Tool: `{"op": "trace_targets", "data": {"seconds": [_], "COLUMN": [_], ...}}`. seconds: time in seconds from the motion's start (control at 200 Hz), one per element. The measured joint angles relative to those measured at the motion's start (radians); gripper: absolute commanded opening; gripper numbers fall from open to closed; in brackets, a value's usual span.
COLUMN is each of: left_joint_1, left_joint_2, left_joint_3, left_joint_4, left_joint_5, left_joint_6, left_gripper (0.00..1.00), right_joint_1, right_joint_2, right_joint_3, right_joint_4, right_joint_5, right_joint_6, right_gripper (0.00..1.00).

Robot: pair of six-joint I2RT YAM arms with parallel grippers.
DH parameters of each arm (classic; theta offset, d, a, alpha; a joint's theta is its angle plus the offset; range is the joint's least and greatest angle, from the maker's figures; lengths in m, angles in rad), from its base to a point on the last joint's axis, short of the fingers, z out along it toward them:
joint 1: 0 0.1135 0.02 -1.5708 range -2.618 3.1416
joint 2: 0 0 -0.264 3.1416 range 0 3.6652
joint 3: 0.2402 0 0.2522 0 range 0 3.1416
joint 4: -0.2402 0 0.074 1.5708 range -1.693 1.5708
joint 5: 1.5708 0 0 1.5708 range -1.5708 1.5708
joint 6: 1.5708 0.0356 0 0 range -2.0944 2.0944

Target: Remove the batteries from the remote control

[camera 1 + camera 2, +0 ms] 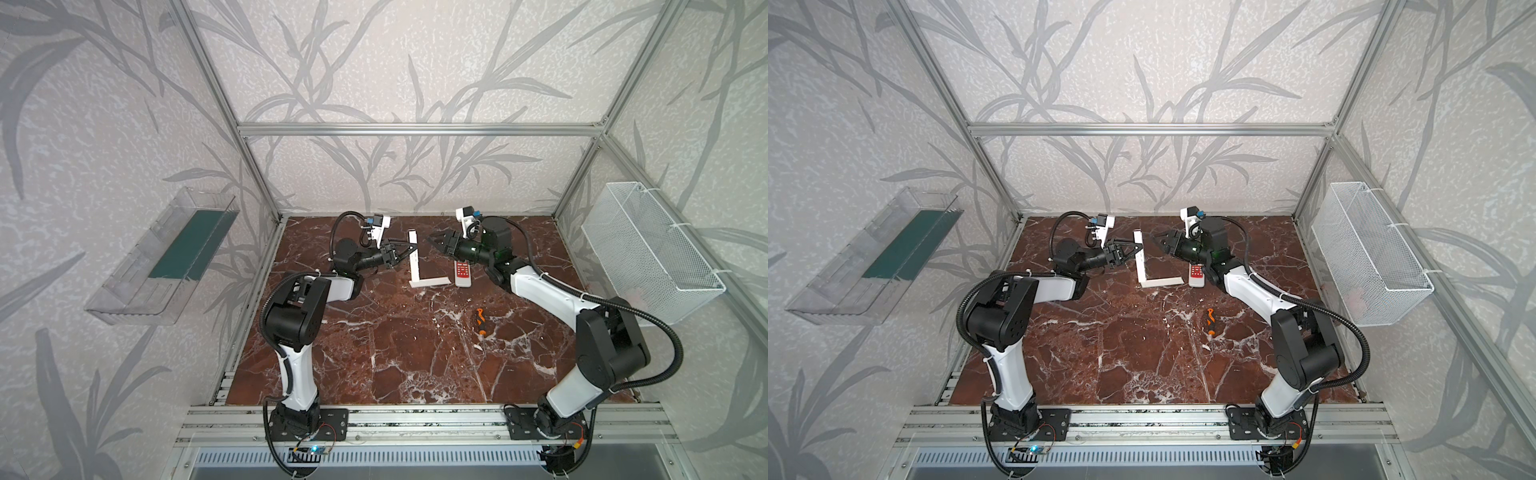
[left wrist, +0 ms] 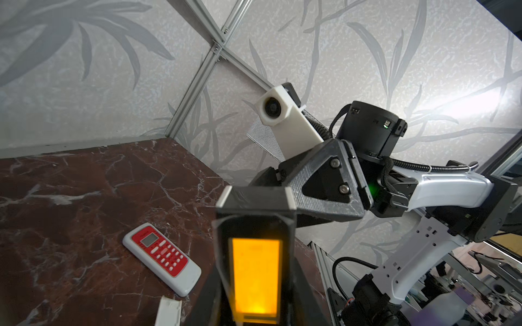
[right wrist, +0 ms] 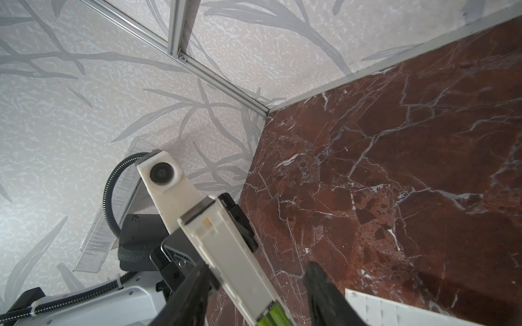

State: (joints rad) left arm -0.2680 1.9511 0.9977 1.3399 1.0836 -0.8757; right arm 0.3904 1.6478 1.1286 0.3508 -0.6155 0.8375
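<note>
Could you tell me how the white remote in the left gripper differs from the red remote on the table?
The white remote is held off the table by the left gripper; the red remote lies flat on it. The white remote shows green batteries at one end; the red remote shows its buttons. Both are slim bars.

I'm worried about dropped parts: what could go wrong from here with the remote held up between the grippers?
1. Only the left gripper clamps the white remote, at the end away from the lime-green batteries. The right gripper stands open beside it, so a tug there might tilt or slip it.
2. The batteries lie exposed and could drop onto the marble table and roll.
</note>
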Motion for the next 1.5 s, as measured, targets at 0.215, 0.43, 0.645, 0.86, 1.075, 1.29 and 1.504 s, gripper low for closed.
{"op": "trace_targets", "data": {"seconds": [0.215, 0.43, 0.645, 0.86, 1.075, 1.29, 1.504], "left_joint_1": [0.008, 0.007, 0.0, -0.014, -0.024, -0.027, -0.027], "left_joint_2": [-0.001, -0.067, -0.171, -0.211, -0.253, -0.296, -0.319], "left_joint_3": [0.0, 0.0, 0.002, -0.002, -0.03, -0.04, -0.079], "left_joint_4": [0.005, 0.004, 0.019, 0.022, 0.021, 0.023, 0.0], "left_joint_5": [-0.002, 0.048, 0.082, 0.093, 0.093, 0.093, 0.056], "left_joint_6": [0.003, -0.021, -0.058, -0.074, -0.087, -0.097, -0.113], "left_gripper": [0.0, 0.0, 0.0, 0.0, 0.0, 0.0, 0.99], "right_joint_1": [-0.021, -0.008, 0.038, 0.101, 0.121, 0.149, 0.177], "right_joint_2": [-0.04, -0.13, -0.165, -0.141, -0.098, -0.092, -0.113], "right_joint_3": [-0.092, -0.196, -0.196, -0.16, -0.119, -0.11, -0.113], "right_joint_4": [0.064, 0.089, 0.102, 0.133, 0.177, 0.174, 0.166], "right_joint_5": [-0.127, -0.246, -0.292, -0.314, -0.328, -0.32, -0.272], "right_joint_6": [-0.066, -0.184, -0.267, -0.267, -0.234, -0.23, -0.263], "right_gripper": [0.6, 0.65, 0.67, 0.67, 0.62, 0.48, 0.13]}}
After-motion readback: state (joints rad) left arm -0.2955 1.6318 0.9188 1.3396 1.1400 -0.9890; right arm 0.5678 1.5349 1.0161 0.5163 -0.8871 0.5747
